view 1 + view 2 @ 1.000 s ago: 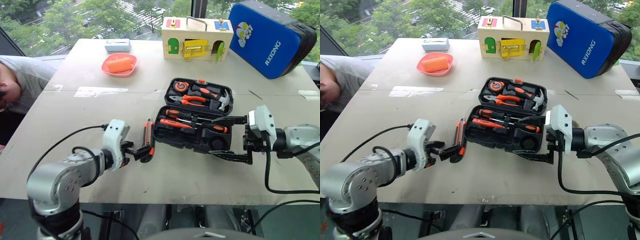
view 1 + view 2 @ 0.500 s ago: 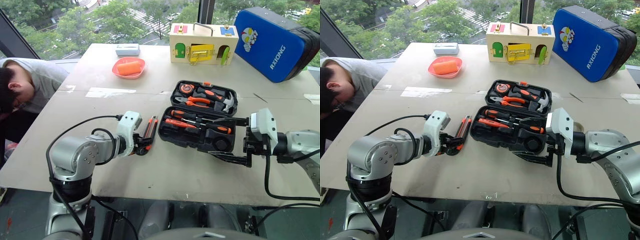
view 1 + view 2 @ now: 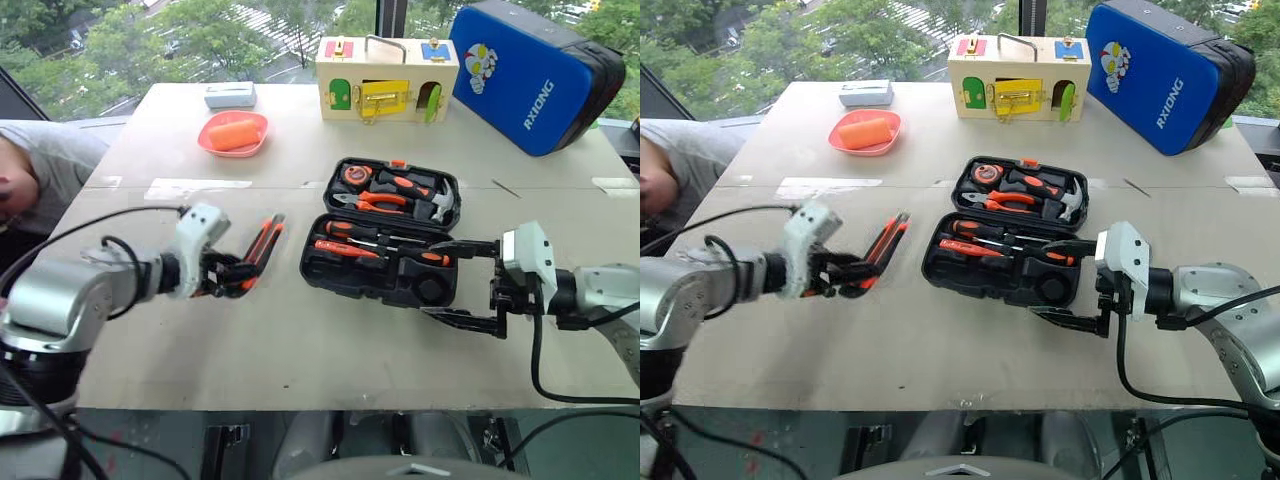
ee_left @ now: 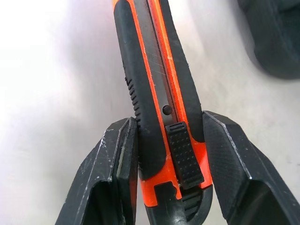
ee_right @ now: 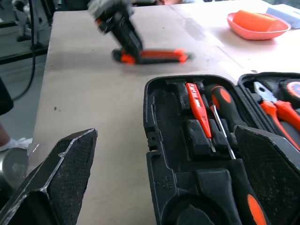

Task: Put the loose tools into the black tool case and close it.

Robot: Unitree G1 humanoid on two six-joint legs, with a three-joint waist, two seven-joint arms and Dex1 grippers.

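Two black fingers (image 4: pixel 117 164) of the left gripper (image 3: pixel 232 273) clamp the utility knife (image 4: pixel 159 98) in the wrist view; from the head it now hangs lifted off the table (image 3: pixel 320 340), left of the open tool case (image 3: pixel 380 240). One right gripper (image 3: pixel 462 283) gapes beside the case, two screwdrivers (image 5: pixel 220 117) inside.

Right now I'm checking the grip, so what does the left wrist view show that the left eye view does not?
Left wrist view alone: close up, the two black fingers press both sides of the utility knife, near its ribbed slider. Left eye view alone: the open black tool case with screwdrivers and pliers in it, the right gripper open beside its near corner, the wooden box, the blue bag. Both: the left gripper shut on the knife, above the table.
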